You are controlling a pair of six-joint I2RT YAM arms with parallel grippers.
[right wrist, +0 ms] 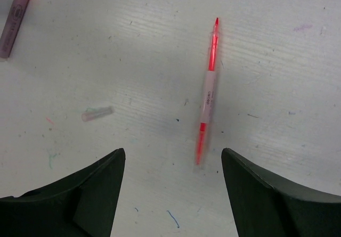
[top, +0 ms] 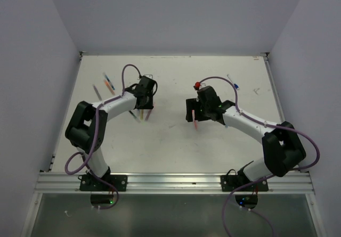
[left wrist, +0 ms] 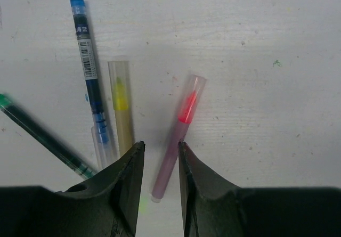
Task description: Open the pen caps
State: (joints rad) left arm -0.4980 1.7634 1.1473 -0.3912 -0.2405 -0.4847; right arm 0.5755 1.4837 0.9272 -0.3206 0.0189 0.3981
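Pens (left wrist: pixel 177 136) lie mid-table (top: pixel 176 146); left end effector (left wrist: pixel 161 147) seemingly narrowly apart, right end effector (right wrist: pixel 173 152) wide.

The right pincer (right wrist: pixel 171 152) hangs over the white bench (right wrist: pixel 287 56), its two dark fingers (right wrist: pixel 90 194) spread wide with nothing gripped. A red pen (right wrist: pixel 208 90) with a pale label band lies nearly straight up the view, point away, its blurred near end just reaching the gap. Well to its left lies a small clear cap (right wrist: pixel 97 113). A greyish pen (right wrist: pixel 13 24) sits at the upper left corner.
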